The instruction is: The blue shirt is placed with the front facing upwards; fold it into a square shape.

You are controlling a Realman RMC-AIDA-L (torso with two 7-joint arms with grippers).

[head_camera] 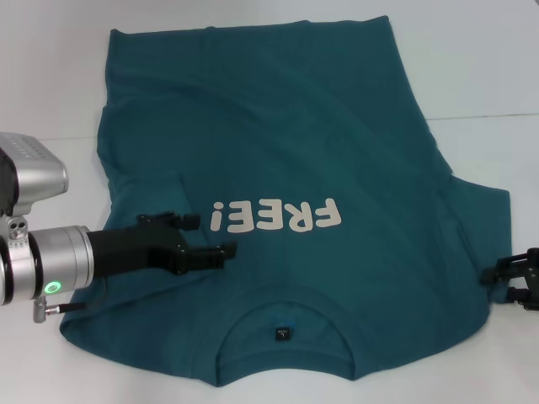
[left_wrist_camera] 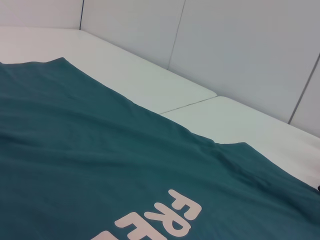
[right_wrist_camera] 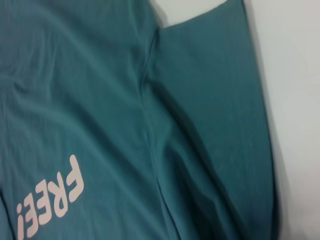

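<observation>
Bright, even light; right wrist view slightly blurred, perhaps motion

One blue shirt (head_camera: 278,143) is lying on one white table (head_camera: 472,67), and two claws are showing: the left claw (head_camera: 226,250) and the right claw (head_camera: 509,278).

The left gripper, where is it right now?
In the head view the left gripper is on the robot's left, over the blue shirt, just beside the exclamation mark of the white lettering, above the collar.
</observation>
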